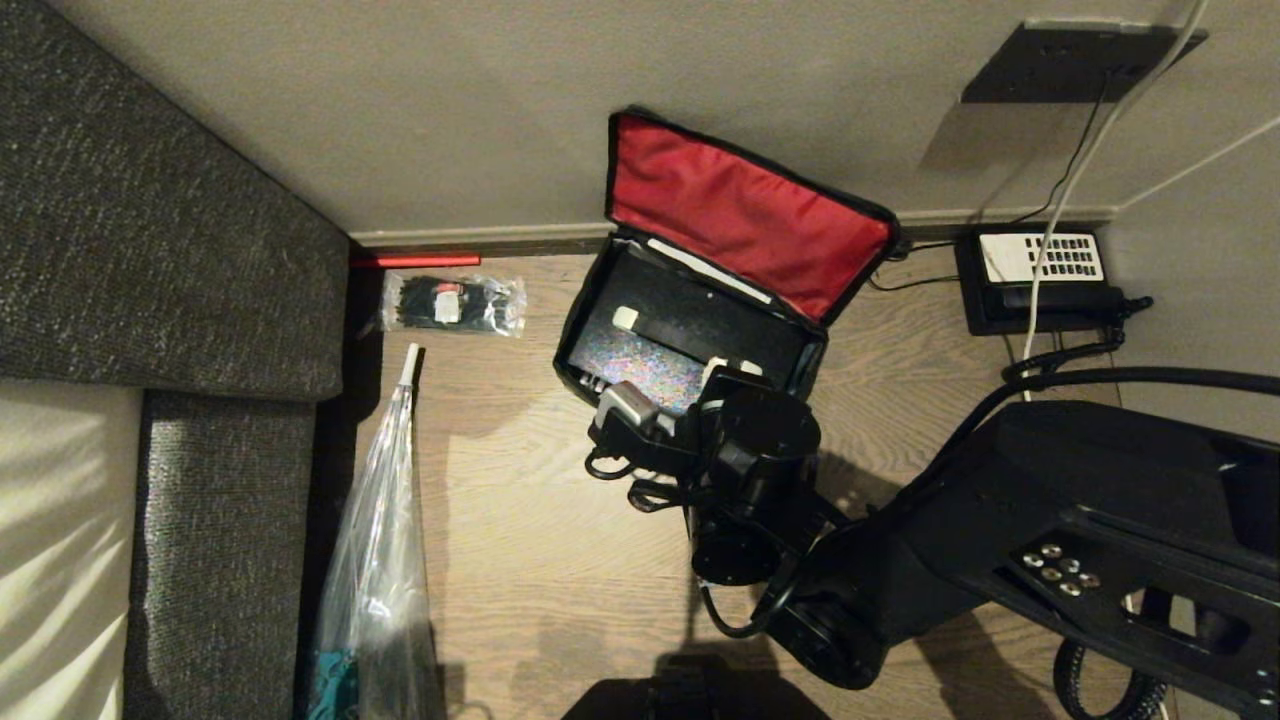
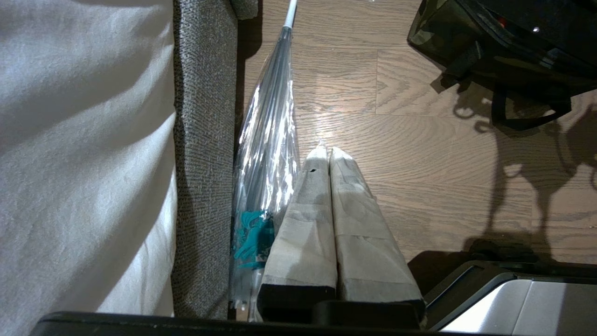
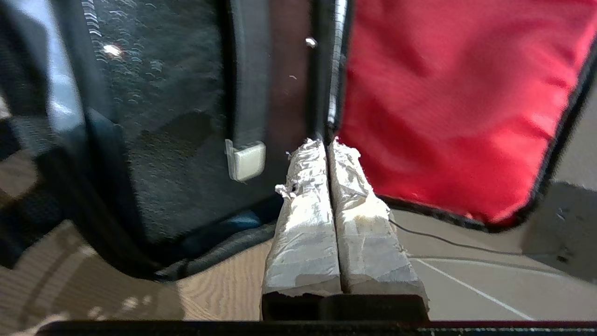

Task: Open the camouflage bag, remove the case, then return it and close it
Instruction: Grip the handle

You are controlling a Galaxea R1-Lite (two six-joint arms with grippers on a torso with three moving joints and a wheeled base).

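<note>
**Bag standing open on the floor, case sitting inside, as right arm is reaching over it**

The camouflage bag (image 1: pixel 700 290) is lying on the wooden floor (image 1: pixel 520 520) against the skirting of a beige wall (image 1: pixel 450 110), its lid (image 1: pixel 745 215) propped up and showing the red lining. The black case (image 1: pixel 665 345) is resting inside the bag's body, with white strips on its top. The right end effector (image 3: pixel 329 144), on the black right arm that is crossing in from the lower right of the head view, is hovering over the near rim of the bag; its taped fingertips (image 3: pixel 305 163) are pressed together and gripping nothing, their tips pointing at the seam where the lid meets the bag's body, seen from the right wrist camera. Whether they are touching the bag cannot be told.

The left end effector (image 2: pixel 328 151) is hanging low beside the grey sofa (image 1: pixel 170 260), well apart from the bag, its padded fingers likewise pressed together with nothing between them. A clear folded umbrella (image 1: pixel 385 520) is lying along the foot of the sofa. A clear plastic packet of black items (image 1: pixel 453 303) is sitting near the wall to the bag's left, and a black telephone with a white keypad (image 1: pixel 1040 280) is sitting to its right, below a dark wall plate (image 1: pixel 1080 62) trailing cables.
</note>
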